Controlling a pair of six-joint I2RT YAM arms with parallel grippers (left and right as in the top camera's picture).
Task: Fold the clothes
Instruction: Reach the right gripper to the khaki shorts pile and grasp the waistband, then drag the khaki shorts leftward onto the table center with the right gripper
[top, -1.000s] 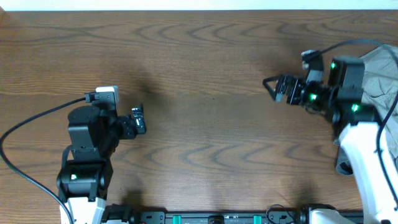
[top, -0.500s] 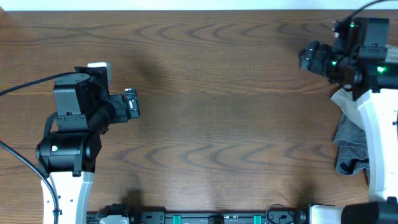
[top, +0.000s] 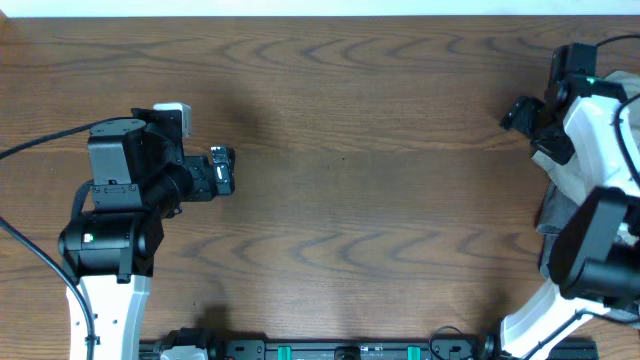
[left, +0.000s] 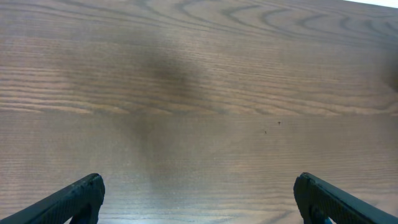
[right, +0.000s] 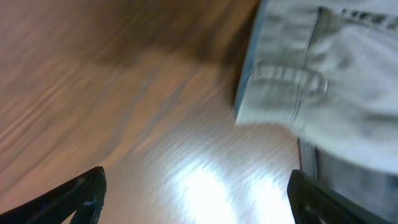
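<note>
Both left fingers (left: 79, 196) and right fingers (right: 81, 198) spread — clothes (right: 348, 81) lie nearby.

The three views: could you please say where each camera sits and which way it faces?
Overhead: fixed above, looking straight down at the table; both arms, left gripper and right gripper show.
Left wrist: on the left arm, facing bare wood; its fingertips at the bottom corners.
Right wrist: on the right arm, blurred, facing the grey garment; fingertips likewise.
Shared: overhead and right wrist both show that garment.
</note>
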